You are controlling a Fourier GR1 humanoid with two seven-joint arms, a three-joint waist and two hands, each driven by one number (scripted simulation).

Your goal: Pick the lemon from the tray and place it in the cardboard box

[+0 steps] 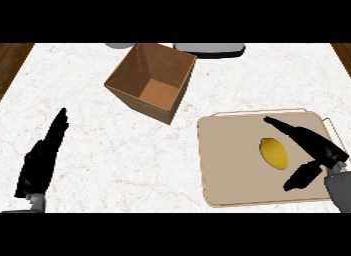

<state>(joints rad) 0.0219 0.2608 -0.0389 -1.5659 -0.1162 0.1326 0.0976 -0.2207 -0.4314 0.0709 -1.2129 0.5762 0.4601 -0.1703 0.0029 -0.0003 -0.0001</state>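
- Lemon [274, 153] sits on the tray [230, 165], a bit right of the tray's centre; tray lies on the white marbled desk [97, 140] at the view's lower right.
- Its long axis runs approx. up-down in the head view, i.e. away from us twd the far edge of the desk.
- Our right hand [311, 150] is over the tray's right part, w/ fingers spread: long fingers stretch up-left past the lemon's top-right, thumb pokes out below-right of it. Lemon lies just left of the hand, in the open gap btwn fingers & thumb. It's not pinched, and contact can't be told from this view.
- Our left hand [41, 160] rests at the view's lower left, fingers straight & pressed together, holding nothing, well apart from the tray.
- So the right hand is clearly the nearer one; we judge the pick is its job.
- Cardboard box [152, 80] stands up-left of the tray, tilted, open mouth showing its inside, nothing in it that we can see.
- Judgement: we're at the reach/pre-grasp step. Next move prob. needs the hand to shift slightly left & close across the lemon's short axis, then carry up-left to the box.
- Risk: the round lemon may roll on the flat tray if nudged before the fingers close.
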